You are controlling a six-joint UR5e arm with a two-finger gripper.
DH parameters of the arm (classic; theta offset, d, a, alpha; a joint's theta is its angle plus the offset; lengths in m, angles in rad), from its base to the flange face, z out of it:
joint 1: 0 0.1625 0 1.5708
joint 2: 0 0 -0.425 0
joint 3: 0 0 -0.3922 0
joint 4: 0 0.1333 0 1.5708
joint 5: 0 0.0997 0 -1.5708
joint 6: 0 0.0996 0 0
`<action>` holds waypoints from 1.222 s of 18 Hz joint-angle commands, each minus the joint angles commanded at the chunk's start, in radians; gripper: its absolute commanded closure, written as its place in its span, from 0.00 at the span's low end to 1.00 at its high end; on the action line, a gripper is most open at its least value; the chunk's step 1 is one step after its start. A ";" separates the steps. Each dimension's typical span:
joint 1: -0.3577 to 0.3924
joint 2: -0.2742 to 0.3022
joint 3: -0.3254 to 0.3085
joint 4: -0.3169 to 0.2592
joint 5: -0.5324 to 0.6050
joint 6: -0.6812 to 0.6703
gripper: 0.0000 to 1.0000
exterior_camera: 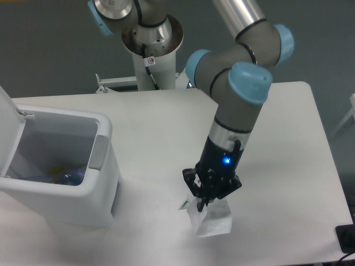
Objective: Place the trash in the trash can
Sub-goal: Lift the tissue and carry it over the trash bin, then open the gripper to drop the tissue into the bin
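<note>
- Whitish, translucent plastic pouch (211, 220) hangs crumpled at the tip of the black two-finger gripper (201, 204), near the front edge of the white table (150, 133); a small green-edged corner of it sticks out to the left.
- Black fingers are closed onto the pouch's top edge — the bag appears pinched between them, though whether its bottom touches the tabletop cannot be told.
- Grey-and-light-blue arm (239, 83) slants down from the upper right to the gripper, a blue light glowing on its wrist.
- Large white boxy plastic trash can (102, 188) with rounded corners stands at the table's left side, well apart from the pouch; its hinged white lid (6, 124) is swung up and a grey panel (99, 152) shows on the side facing the arm.
- Inside the open can, blue and orange bits lie at the bottom — too blurred to name.
- Bare tabletop lies between the pouch and the can, with nothing standing on it.
- Silver arm base (151, 41) rises behind the table's far edge against a dark grey-green wall (44, 50).
- Black object (346, 238) peeks in at the lower right corner.
</note>
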 joint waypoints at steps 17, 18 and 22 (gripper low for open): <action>-0.106 0.241 -0.074 0.003 -0.282 -0.034 1.00; -0.118 0.249 -0.075 0.002 -0.284 -0.046 1.00; -0.201 0.244 -0.084 0.000 -0.273 -0.063 1.00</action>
